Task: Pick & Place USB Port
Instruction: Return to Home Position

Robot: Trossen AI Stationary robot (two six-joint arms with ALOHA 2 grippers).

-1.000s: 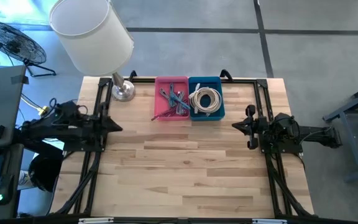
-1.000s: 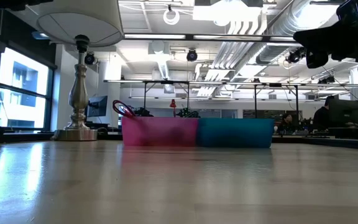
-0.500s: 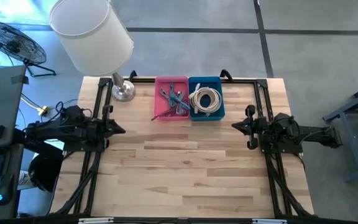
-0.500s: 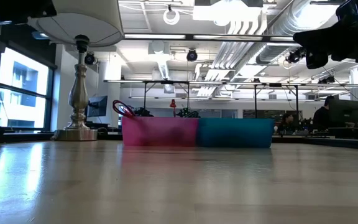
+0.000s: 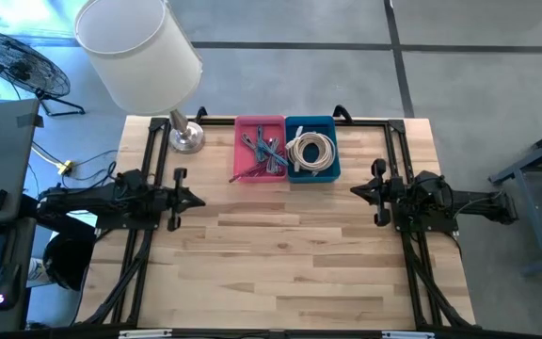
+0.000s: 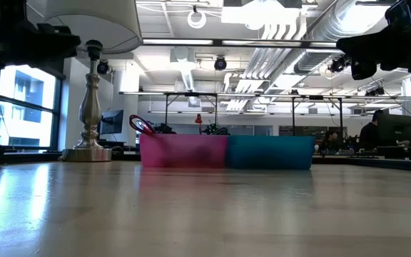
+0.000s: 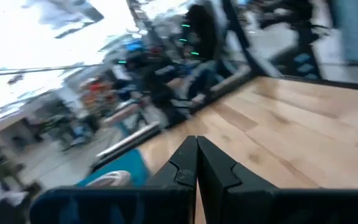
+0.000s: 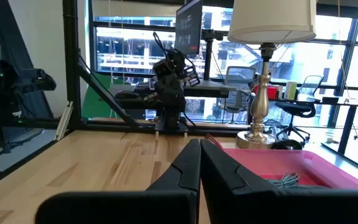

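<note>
A pink bin (image 5: 260, 149) at the table's far edge holds a tangle of grey and blue cables (image 5: 265, 152); I cannot pick out a USB port among them. Touching it on the right, a blue bin (image 5: 312, 148) holds a coiled white cable (image 5: 310, 151). My left gripper (image 5: 200, 200) hangs shut and level over the table's left side, nothing between its fingers (image 7: 196, 149). My right gripper (image 5: 354, 191) hangs shut over the right side, pointing at the left arm, its fingers (image 8: 200, 152) closed on nothing. Both stand well short of the bins.
A table lamp with a white shade (image 5: 139, 47) stands on its metal base (image 5: 187, 137) at the far left corner, left of the pink bin. Black frame rails (image 5: 149, 160) run along both table sides. Bare wood (image 5: 280, 264) stretches between the arms and toward the near edge.
My left arm has come down and reached out toward the table's right, so its shut gripper now stands farther over the tabletop and shows in the low view's upper left. My right arm has kept still. The bins and cables have not moved.
</note>
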